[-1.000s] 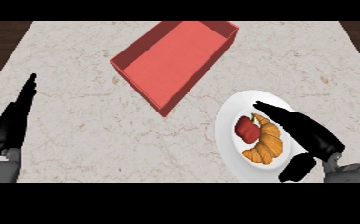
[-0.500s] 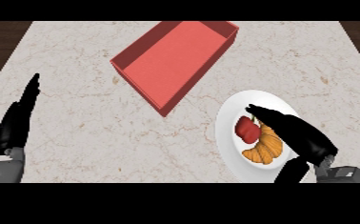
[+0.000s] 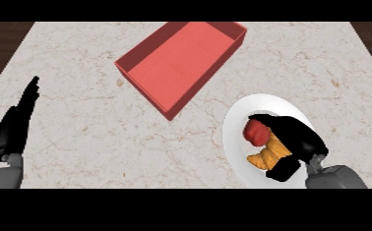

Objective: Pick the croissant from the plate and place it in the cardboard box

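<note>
Head view: marble-patterned desk (image 3: 94, 127) seen from steeply above. A red, open-topped box (image 3: 178, 60) lies at upper centre, set diagonally, nothing visible inside it. A white plate (image 3: 243, 127) sits at lower right, well apart from the box. On the plate: the croissant (image 3: 265, 156), golden-brown, with a red rounded item (image 3: 255, 130) touching its upper end. The right hand (image 3: 294, 136) comes in from the lower right corner and lies over the plate; its fingers (image 3: 272, 121) curl down over the croissant's right side and reach the red item, the thumb (image 3: 283, 168) at the croissant's lower end, so the hand is closing round the croissant, which rests on the plate. The left hand (image 3: 18, 124) shows at the left edge, fingers straight and pointing up, holding nothing, resting apart from all objects.
</note>
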You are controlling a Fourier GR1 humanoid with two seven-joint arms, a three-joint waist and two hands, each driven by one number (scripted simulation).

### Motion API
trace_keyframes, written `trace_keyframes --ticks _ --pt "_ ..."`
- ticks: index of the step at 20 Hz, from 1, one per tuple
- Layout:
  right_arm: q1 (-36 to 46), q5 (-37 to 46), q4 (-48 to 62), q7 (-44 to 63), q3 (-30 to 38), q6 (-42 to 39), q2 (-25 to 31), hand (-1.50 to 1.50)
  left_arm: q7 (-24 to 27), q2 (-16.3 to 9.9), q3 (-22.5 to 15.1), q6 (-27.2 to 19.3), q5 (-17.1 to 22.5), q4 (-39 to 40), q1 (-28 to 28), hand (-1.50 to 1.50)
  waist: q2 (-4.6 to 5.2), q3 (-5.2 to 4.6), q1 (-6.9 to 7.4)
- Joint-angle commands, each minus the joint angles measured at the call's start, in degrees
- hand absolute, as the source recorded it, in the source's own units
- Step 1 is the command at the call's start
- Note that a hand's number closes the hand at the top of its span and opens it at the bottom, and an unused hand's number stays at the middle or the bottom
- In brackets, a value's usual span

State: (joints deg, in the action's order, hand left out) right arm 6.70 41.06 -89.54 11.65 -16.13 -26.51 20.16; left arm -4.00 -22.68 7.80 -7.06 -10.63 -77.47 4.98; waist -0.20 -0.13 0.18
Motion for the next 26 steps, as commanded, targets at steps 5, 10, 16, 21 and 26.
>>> trace_keyframes --ticks 5,10,16,21,26 --pt "1.52 8.63 2.44 -4.16 0.89 10.08 -0.91 1.50 3.97 0.05 1.92 0.80 -0.88 2.25 -0.65 0.00 0.16 0.13 -0.15" --pt "14.20 10.74 19.56 -11.21 6.22 15.52 -0.51 1.50 0.88 0.55 1.33 1.46 -0.96 0.28 0.94 0.00 0.35 0.17 0.64" --pt "28.35 11.31 31.48 -14.54 11.97 16.77 3.06 1.50 1.11 0.32 1.89 1.45 -1.67 2.99 2.86 0.00 0.43 0.15 0.72" --pt "29.86 11.44 30.03 -17.99 16.19 20.18 8.89 1.50 -0.08 2.66 0.54 -0.48 -3.22 0.82 1.71 0.00 0.26 0.15 0.25" --pt "32.75 10.10 20.99 -18.50 16.71 24.94 5.57 1.50 3.54 1.99 1.75 1.37 -1.80 2.56 -0.45 0.00 0.14 0.12 0.25"
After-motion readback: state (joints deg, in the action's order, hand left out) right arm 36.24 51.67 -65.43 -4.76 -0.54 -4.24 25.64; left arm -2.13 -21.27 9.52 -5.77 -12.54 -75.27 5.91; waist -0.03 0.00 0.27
